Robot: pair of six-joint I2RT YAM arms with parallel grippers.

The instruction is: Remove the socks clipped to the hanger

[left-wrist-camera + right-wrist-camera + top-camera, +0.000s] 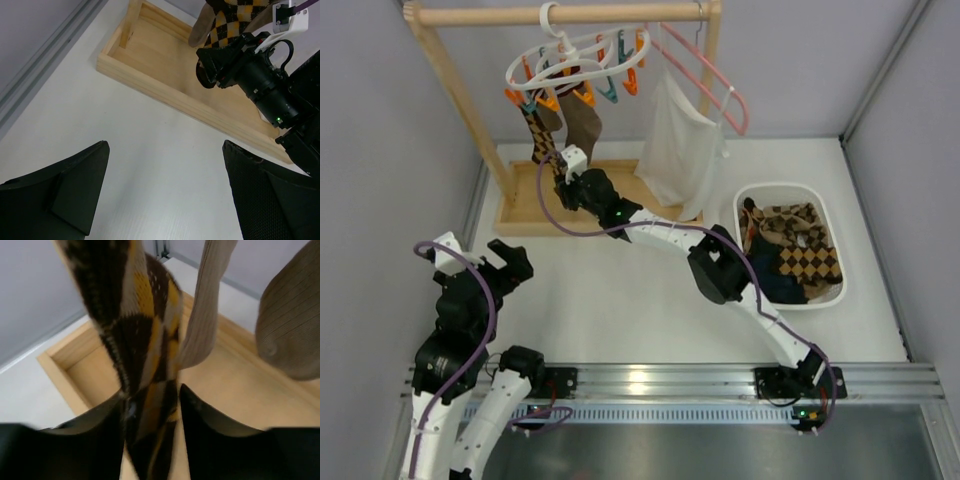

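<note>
The white ring hanger [575, 55] with orange and teal pins hangs from the wooden rail. An argyle sock [538, 135] and a plain brown sock [584, 122] hang clipped to it. My right gripper [563, 183] is at the argyle sock's lower end. In the right wrist view the gripper [151, 405] is closing on the argyle sock [135, 315], which bunches between the fingers; a tan sock [202, 305] and the brown sock [292, 325] hang behind it. My left gripper [510, 258] is open and empty over the table [166, 145].
The rack's wooden base tray [525, 210] lies under the socks. A white cloth [680, 150] hangs from a pink hanger [710, 80] on the right. A white bin [825, 215] at right holds several socks. Grey walls stand close on both sides.
</note>
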